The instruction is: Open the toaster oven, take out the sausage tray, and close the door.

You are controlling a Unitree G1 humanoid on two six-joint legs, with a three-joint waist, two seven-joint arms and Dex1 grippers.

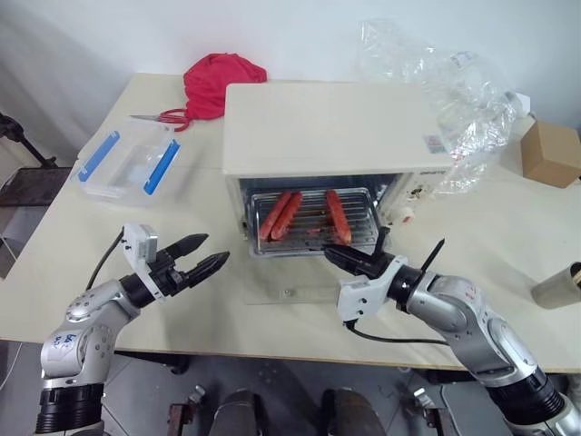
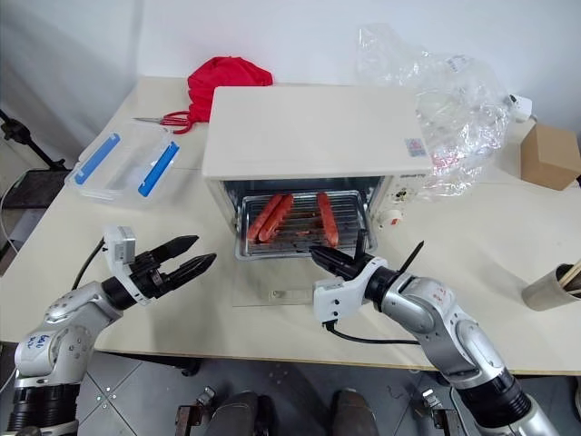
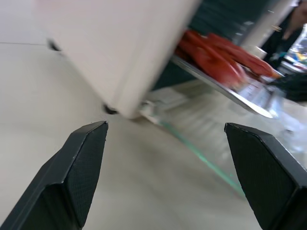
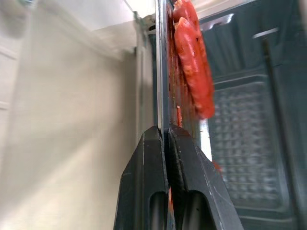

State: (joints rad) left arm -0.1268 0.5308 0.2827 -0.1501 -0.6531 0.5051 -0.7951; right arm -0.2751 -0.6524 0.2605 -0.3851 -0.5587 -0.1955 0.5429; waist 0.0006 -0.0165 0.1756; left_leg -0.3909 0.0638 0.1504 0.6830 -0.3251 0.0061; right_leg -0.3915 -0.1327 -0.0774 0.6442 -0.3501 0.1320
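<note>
The right gripper is pinched tight on the front rim of the tray, at its right-hand part; the right wrist view shows the thin metal edge caught between the two black fingers, with a sausage lying just past them. The tray sits partly out of the oven, its front edge over the lowered door, which lies flat on the table like a glass shelf. Three sausages rest on the ridged bottom, two close together on the left and one on the right.

The left gripper hovers with its jaws spread wide and nothing in them, off to the left of the door and short of the tray's left corner, pointing toward it.

So the opening looks done, and the step in hand is drawing the tray out. With one thin grip near one end (a poor hold for a loaded tray), it could tilt or twist as it clears the oven. The next move likely calls for a level pull straight toward the robot, with the left gripper coming in to take the left rim, then a bare spot on the table to set it down before the door is raised.
</note>
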